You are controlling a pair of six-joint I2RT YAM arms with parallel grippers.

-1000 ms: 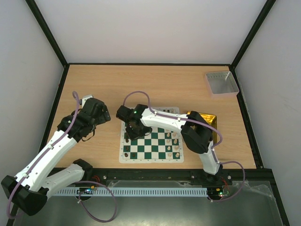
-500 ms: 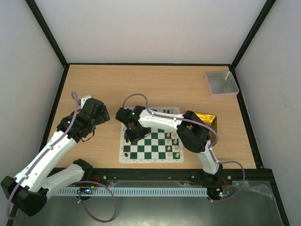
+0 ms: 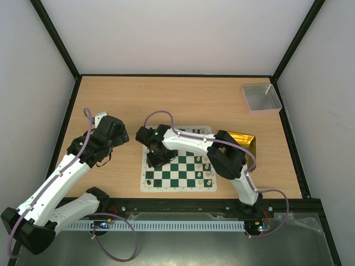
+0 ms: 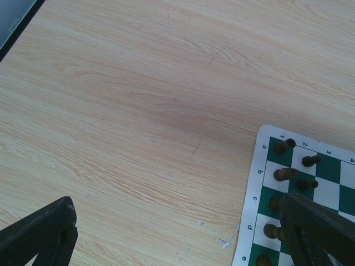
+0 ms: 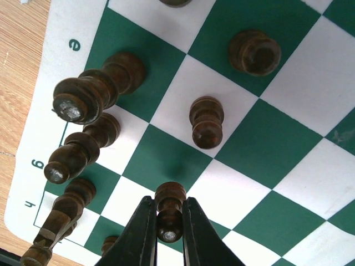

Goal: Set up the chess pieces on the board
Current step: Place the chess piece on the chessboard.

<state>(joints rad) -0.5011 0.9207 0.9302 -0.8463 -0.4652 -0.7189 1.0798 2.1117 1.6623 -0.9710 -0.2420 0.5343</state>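
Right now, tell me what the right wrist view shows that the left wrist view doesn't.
Only the right wrist: the right arm's jaws shut on a black pawn. Only the left wrist: a wide stretch of wooden table, and the left arm's jaws wide apart, holding nothing. Both: the board and black pieces standing along its lettered edge.

The only legible writing is on the board point(image 4: 256, 185), printed in dark green on its white border. In the left wrist view the letters a, b, c, d and e run down the border's left side, and the numbers 1, 2, 3 and 4 run along its top edge. In the right wrist view e, g and h can be read on the same border, turned sideways. In the top view the marks are too small to read.
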